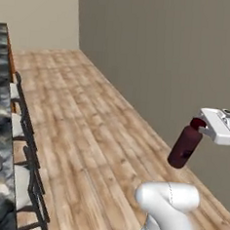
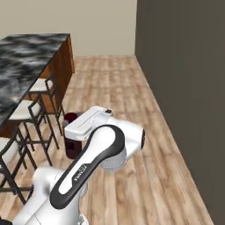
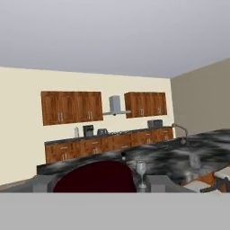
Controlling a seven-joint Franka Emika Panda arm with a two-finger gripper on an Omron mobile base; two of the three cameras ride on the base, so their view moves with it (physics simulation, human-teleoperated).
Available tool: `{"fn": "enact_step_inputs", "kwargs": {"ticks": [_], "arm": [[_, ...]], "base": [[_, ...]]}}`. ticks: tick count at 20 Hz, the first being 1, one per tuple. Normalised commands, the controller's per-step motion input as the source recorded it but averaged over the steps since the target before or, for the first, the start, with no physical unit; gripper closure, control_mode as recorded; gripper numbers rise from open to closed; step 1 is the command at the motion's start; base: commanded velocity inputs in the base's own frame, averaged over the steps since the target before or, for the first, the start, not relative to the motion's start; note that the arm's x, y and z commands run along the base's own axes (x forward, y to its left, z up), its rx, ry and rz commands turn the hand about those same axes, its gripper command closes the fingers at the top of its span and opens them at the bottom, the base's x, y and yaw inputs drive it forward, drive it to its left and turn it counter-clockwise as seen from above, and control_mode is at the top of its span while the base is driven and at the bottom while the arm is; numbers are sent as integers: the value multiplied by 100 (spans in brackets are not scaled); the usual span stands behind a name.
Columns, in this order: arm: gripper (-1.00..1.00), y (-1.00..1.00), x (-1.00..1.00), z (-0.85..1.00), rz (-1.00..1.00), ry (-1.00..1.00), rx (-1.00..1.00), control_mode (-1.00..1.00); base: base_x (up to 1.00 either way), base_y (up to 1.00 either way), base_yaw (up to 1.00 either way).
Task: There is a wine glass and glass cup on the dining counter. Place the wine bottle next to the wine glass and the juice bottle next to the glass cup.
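Juice bottle (image 1: 185, 148): stubby, maroon, opaque; we judge it rigid, moderately heavy if full, smooth and liable to slip. Best hold: high on the body under the short neck. It hangs tilted in the air over the wood floor, right of the counter (image 1: 1, 93). Pincer (image 1: 207, 126): half apart, clamped on the bottle's top.
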Motion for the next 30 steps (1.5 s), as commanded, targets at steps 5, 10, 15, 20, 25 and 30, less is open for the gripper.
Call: {"fn": "enact_step_inputs", "kwargs": {"ticks": [5,10,15,20,25,30], "arm": [[100,0,0,0,0,0,0,100],[100,0,0,0,0,0,0,100],[100,0,0,0,0,0,0,100],[100,0,0,0,0,0,0,100],[100,0,0,0,0,0,0,100],[100,0,0,0,0,0,0,100]], "base": [[100,-11,60],[100,-25,54],[100,-32,53],[93,-47,52],[28,-79,47],[18,-70,60]]}}
